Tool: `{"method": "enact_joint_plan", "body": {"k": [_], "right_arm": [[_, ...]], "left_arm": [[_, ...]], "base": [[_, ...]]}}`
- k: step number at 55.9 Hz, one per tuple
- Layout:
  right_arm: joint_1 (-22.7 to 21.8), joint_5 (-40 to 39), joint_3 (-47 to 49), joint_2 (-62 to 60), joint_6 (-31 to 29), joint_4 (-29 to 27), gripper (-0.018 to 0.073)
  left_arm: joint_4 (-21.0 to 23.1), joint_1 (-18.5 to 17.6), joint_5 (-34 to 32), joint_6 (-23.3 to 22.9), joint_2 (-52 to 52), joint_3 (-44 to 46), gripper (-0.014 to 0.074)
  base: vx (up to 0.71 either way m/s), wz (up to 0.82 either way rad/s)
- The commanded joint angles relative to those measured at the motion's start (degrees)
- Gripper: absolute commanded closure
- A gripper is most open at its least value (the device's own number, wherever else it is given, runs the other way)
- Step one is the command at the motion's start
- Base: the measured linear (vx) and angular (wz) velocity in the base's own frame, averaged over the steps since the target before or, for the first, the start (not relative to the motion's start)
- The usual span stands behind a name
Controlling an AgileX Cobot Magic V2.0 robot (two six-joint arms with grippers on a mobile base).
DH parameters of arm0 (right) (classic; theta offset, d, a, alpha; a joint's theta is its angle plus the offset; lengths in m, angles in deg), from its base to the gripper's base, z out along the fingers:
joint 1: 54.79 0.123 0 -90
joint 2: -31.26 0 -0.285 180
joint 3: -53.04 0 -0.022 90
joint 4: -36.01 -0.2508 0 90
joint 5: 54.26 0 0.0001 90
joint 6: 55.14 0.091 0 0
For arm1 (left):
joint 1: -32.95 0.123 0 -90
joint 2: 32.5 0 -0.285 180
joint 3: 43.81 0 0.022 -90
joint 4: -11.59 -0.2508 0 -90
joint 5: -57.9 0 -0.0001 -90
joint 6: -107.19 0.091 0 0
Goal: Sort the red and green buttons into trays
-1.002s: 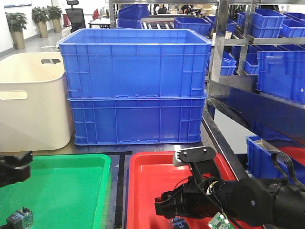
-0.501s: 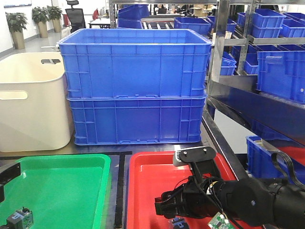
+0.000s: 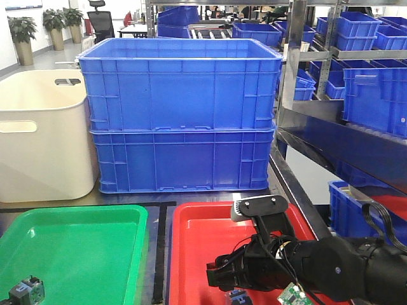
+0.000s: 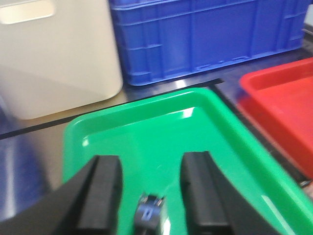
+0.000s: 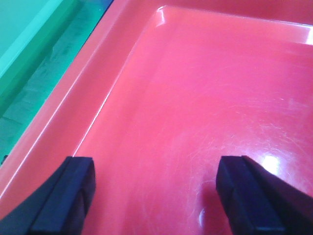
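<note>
In the front view, a shiny bright green plastic tray (image 3: 82, 254) is lying at 7 o'clock and a shiny bright red plastic tray (image 3: 197, 248) is lying just beside it at 5 o'clock. A tiny grey-and-black blocky button (image 3: 25, 291) is sitting in the green tray's near left corner. The black right gripper (image 3: 219, 274) is hanging over the red tray, with another small button (image 3: 238, 296) just under it. Two big stacked blue plastic crates (image 3: 181, 114) are standing behind at 12 o'clock. In the left wrist view, the left gripper (image 4: 149, 191) is partly open above a dark little button (image 4: 148, 215) on the green tray (image 4: 146, 132). In the right wrist view, the right gripper (image 5: 161, 196) is spreading wide over the red tray (image 5: 205, 98).
</note>
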Motion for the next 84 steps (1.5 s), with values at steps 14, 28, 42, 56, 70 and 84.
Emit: {"method": "enact_joint_plan", "body": {"k": [14,28,42,56,70,84], "right_arm": [[-0.1,-4.2,2.1,-2.2,0.1,0.0,-0.0015],[-0.1,-4.2,2.1,-2.2,0.1,0.0,-0.0015],[-0.1,-4.0,2.1,-2.2,0.1,-0.2,-0.0015],[-0.1,-4.0,2.1,-2.2,0.1,-0.2,-0.0015],[-0.1,-4.0,2.1,-2.2,0.1,-0.2,-0.0015],[-0.1,-4.0,2.0,-2.4,0.1,-0.2,-0.0015]], "left_arm": [[-9.7,-0.3,-16.2,-11.8,-22.9,-24.8,0.0479],[-9.6,-0.2,-13.5,-11.9,-38.6,-35.5,0.0573],[-9.6,5.0,-11.4,-11.9,-44.4,-35.5,0.0576],[-9.6,5.7,-10.9,-11.9,-44.3,-35.5,0.0576],[-9.6,5.7,-10.9,-11.9,-44.3,-35.5,0.0576],[-9.6,5.7,-10.6,-11.9,-44.3,-35.5,0.0576]], "base": [[0.0,0.0],[0.0,0.0],[0.0,0.0],[0.0,0.0],[0.0,0.0],[0.0,0.0]]}}
